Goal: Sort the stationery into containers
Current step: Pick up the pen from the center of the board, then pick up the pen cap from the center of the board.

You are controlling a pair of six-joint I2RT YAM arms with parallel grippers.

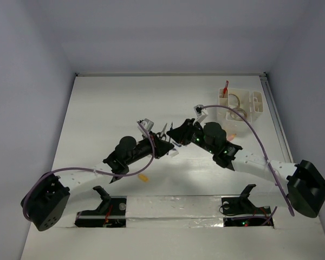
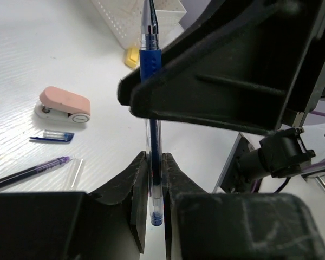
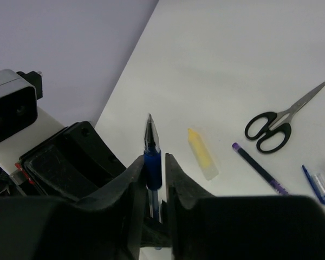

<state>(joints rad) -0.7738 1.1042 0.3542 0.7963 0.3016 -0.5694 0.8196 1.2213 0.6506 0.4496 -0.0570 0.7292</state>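
A blue pen (image 2: 151,65) with a clear barrel is held in the air between both grippers. My left gripper (image 2: 155,157) is shut on the pen's tail end. My right gripper (image 3: 154,158) is opening round its blue grip (image 3: 153,165), tip pointing away. The right gripper's fingers (image 2: 216,81) cross the pen in the left wrist view. In the top view the left gripper (image 1: 165,145) and the right gripper (image 1: 177,135) meet at mid-table. The white organiser (image 1: 258,103) stands at the far right, holding tape rolls (image 1: 235,100) and a red pen (image 1: 226,86).
Loose on the table are black scissors (image 3: 276,124), a yellow marker-like stick (image 3: 202,153), a purple pen (image 3: 258,168), a pink and white block (image 2: 65,104), a yellow block (image 2: 131,56) by the organiser (image 2: 135,16), and an orange bit (image 1: 143,176).
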